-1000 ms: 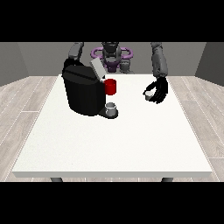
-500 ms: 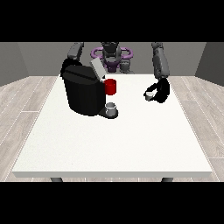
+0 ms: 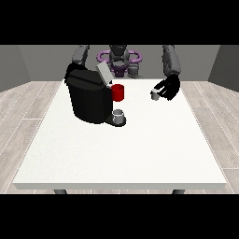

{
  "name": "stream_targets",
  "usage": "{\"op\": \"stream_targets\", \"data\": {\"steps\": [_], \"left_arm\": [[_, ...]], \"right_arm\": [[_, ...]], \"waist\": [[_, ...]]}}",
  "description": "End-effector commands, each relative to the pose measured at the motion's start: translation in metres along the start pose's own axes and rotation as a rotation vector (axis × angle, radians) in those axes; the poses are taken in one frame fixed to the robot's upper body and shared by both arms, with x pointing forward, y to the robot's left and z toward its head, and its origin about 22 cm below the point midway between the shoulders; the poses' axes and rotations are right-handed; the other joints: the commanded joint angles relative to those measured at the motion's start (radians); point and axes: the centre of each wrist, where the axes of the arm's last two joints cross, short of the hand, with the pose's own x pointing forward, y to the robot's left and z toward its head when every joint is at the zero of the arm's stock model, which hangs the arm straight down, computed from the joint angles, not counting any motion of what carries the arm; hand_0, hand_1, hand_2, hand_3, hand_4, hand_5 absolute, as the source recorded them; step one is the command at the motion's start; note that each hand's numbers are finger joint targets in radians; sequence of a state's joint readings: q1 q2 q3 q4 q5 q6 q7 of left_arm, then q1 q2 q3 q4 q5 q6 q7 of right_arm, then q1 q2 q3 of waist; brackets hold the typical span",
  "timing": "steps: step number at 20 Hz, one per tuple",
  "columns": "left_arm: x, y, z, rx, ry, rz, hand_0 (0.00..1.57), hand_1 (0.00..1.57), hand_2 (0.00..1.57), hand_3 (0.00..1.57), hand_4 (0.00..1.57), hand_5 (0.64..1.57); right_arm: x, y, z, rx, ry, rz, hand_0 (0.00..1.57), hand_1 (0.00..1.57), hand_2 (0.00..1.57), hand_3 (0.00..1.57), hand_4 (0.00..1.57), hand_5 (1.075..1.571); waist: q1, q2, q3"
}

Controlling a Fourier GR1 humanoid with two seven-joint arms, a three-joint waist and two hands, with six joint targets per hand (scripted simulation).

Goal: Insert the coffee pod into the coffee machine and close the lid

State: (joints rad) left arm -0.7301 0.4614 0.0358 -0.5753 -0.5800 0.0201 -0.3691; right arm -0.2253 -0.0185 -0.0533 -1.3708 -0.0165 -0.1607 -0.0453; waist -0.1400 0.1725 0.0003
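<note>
The black coffee machine (image 3: 88, 100) stands on the left half of the white table (image 3: 140, 149), its grey lid (image 3: 103, 73) tilted up and open. A red part (image 3: 118, 92) shows at its front, above a small grey cup (image 3: 119, 115) on the drip base. The hand at the view's right (image 3: 169, 87) is curled round a small grey coffee pod (image 3: 154, 95), just above the table and well to the right of the machine. The other arm (image 3: 80, 54) runs down behind the machine, and its hand is hidden.
The robot's torso with purple rings (image 3: 119, 58) stands behind the far table edge. Wide bare tabletop lies in front of the machine and towards the near edge. Grey wooden floor surrounds the table.
The hand at the view's right has risen a little and drawn back towards the robot, carrying the pod with it. The machine and its lid have not moved.
</note>
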Motion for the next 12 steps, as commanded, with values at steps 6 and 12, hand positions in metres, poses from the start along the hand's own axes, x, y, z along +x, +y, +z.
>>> {"op": "stream_targets", "data": {"steps": [6, 12], "left_arm": [[0.058, 0.044, -0.035, -0.034, -0.096, 0.018, 1.25, 1.25, 1.33, 1.29, 0.57, 1.571], [0.091, 0.058, -0.050, -0.016, -0.128, 0.008, 1.25, 1.25, 1.33, 1.28, 0.54, 1.571]], "right_arm": [[-0.024, -0.015, 0.000, 0.016, 0.032, 0.014, 0.00, 0.00, 0.00, 0.00, 0.46, 1.571], [-0.012, 0.005, -0.015, 0.014, -0.007, -0.011, 0.00, 0.00, 0.00, 0.00, 0.48, 1.571]], "waist": [[-0.009, -0.055, 0.0003], [-0.011, -0.035, 0.0000]]}}
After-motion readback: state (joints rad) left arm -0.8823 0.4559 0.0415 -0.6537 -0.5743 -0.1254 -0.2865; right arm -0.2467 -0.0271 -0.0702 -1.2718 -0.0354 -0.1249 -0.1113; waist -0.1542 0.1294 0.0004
